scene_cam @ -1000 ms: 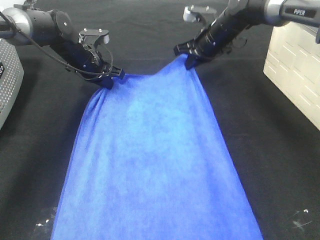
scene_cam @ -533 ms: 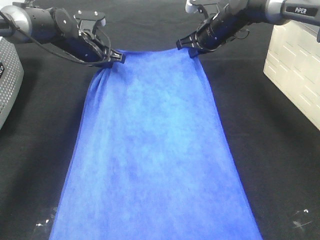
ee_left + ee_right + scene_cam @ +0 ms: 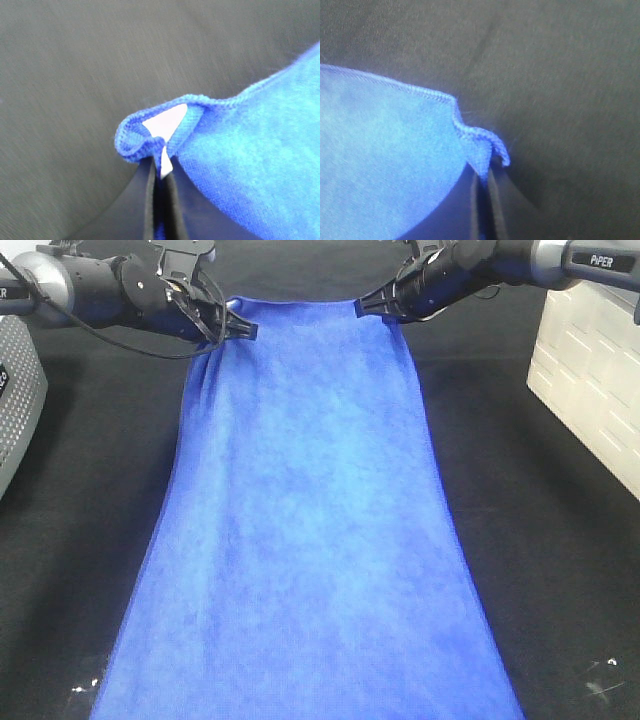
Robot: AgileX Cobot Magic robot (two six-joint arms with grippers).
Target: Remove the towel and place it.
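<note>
The towel [image 3: 305, 530] is a long royal-blue cloth running from the far middle of the black table to the near edge of the view. My left gripper [image 3: 240, 327] is shut on its far left corner, and my right gripper [image 3: 372, 306] is shut on its far right corner, with the far edge stretched taut between them. In the left wrist view the pinched corner of the towel [image 3: 150, 135] curls over the fingertips [image 3: 172, 200] and shows a small white tag [image 3: 165, 122]. The right wrist view has the other corner of the towel [image 3: 480, 145] clamped between closed fingers [image 3: 495, 210].
A black cloth [image 3: 540, 540] covers the table. A grey perforated box [image 3: 15, 400] stands at the left edge. A white ribbed container [image 3: 590, 370] stands at the right. Small white specks [image 3: 600, 670] lie near the front right.
Both grippers have moved away from the camera toward the far edge, pulling the towel's far corners with them. The far edge went from a sagging peak to a straight, taut line.
</note>
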